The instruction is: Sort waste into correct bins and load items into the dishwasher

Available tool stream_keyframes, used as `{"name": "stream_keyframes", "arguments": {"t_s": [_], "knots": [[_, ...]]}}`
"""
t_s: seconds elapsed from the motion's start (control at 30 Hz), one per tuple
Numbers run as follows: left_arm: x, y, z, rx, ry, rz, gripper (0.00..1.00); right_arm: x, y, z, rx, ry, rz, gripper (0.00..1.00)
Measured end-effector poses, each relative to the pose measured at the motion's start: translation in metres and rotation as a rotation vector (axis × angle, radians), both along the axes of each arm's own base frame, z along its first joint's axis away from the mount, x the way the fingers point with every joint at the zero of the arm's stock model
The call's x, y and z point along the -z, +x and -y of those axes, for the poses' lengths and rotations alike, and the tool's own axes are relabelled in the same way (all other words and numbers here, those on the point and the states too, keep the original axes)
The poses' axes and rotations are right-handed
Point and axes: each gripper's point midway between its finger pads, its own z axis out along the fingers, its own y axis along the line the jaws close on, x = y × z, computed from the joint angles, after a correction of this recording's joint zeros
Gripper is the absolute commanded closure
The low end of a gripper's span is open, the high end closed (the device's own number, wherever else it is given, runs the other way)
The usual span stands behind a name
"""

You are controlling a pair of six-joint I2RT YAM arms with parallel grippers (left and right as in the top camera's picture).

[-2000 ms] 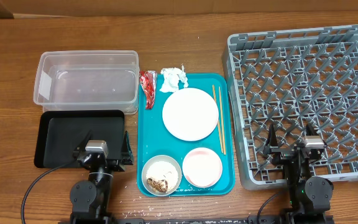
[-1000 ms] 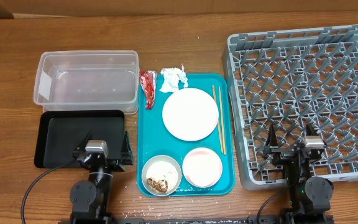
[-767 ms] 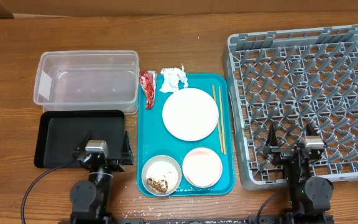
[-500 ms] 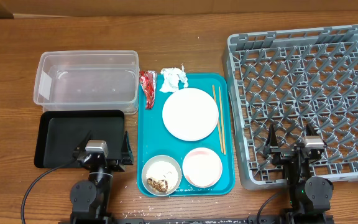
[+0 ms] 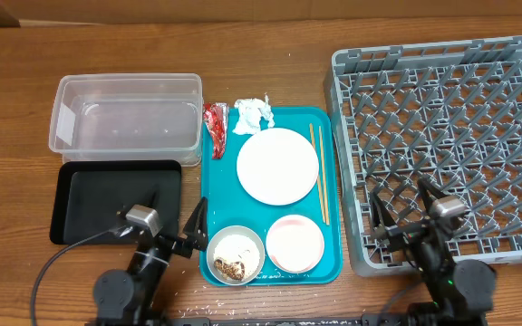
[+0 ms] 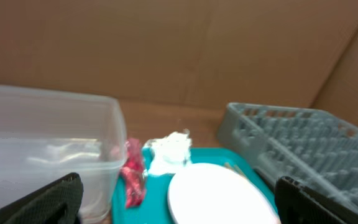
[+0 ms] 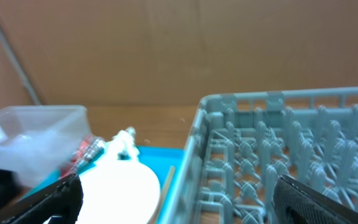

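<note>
1. The left tool (image 6: 178, 186) is held high near the right corner of the shallow black rectangular tray (image 5: 98, 195) closest to the robot. Its fingers are spread wide and hold nothing.
2. The right tool (image 7: 176, 186) sits over the near-left part of the large square grey plastic dish rack (image 5: 442, 45), likewise released and empty.
3. The clear plastic rectangular tub (image 5: 130, 79) stands behind the black tray, their long edges almost meeting.
4. The tub's right wall is just beside the left rim of the teal serving tray (image 5: 217, 195).
5. The crumpled red shiny wrapper (image 5: 216, 118) lies at the teal tray's far-left corner, hard by the tub.
6. The crumpled white paper napkin (image 5: 253, 114) lies beside the wrapper at the tray's far edge.
7. The large round white plate (image 5: 277, 165) fills the tray's far half. The thin wooden chopsticks (image 5: 318, 172) lie between it and the right rim.
8. The white bowl with brown scraps (image 5: 236, 255) and the small pink bowl (image 5: 294, 243) sit side by side at the near edge.
9. Only a narrow gap separates the teal tray from the rack's left wall.
10. The wooden surface (image 5: 270, 54) lies open along the far side.
</note>
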Motion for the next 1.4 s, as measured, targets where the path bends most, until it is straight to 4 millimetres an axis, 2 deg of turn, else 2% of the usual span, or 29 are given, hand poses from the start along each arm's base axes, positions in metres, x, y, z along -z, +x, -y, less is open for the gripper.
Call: {"name": "stream_keyframes", "arguments": {"t_s": [0.07,0.1,0.17,0.27,0.33,0.47,0.6,0.67,0.77,0.83,0.97,1.1,1.27,1.4], "knots": [[-0.023,-0.008,0.003,0.018,0.006,-0.007,0.00,-0.029,-0.011,-0.003,-0.022,0.014,-0.004,0.00],[-0.039,-0.012,0.004,0.027,0.010,0.001,0.00,-0.039,-0.016,-0.004,-0.031,0.018,-0.029,0.00],[-0.058,-0.018,0.005,0.035,0.024,-0.030,0.00,-0.061,-0.025,-0.006,-0.042,0.024,-0.092,0.00],[-0.079,-0.019,0.011,0.075,0.036,-0.196,0.00,-0.073,-0.025,-0.008,-0.049,0.029,-0.249,0.00],[-0.080,-0.016,0.018,0.119,0.034,-0.342,0.00,-0.074,-0.022,-0.009,-0.051,0.030,-0.385,0.00],[-0.097,0.001,0.039,0.259,0.007,-0.520,0.00,-0.088,0.001,-0.014,-0.071,0.035,-0.557,0.00],[-0.117,0.016,0.066,0.434,-0.072,-0.567,0.00,-0.088,0.019,-0.025,-0.128,0.058,-0.672,0.00],[-0.117,0.018,0.077,0.506,-0.104,-0.602,0.00,-0.083,0.026,-0.029,-0.145,0.070,-0.709,0.00],[-0.093,0.011,0.097,0.574,-0.111,-0.742,0.00,-0.069,0.036,-0.029,-0.123,0.106,-0.785,0.00],[-0.068,-0.002,0.116,0.607,-0.059,-0.864,0.06,-0.058,0.043,-0.023,-0.065,0.133,-0.837,0.00],[-0.021,-0.036,0.149,0.633,0.168,-1.025,0.11,-0.047,0.049,-0.011,0.041,0.173,-0.887,0.00],[0.020,-0.063,0.170,0.599,0.426,-1.095,0.17,-0.046,0.051,-0.006,0.085,0.193,-0.896,0.00],[0.065,-0.073,0.186,0.526,0.636,-1.142,0.41,-0.044,0.050,-0.004,0.108,0.200,-0.905,0.00],[0.103,-0.067,0.185,0.433,0.732,-1.218,0.48,-0.042,0.048,-0.003,0.117,0.203,-0.922,0.00]]}}
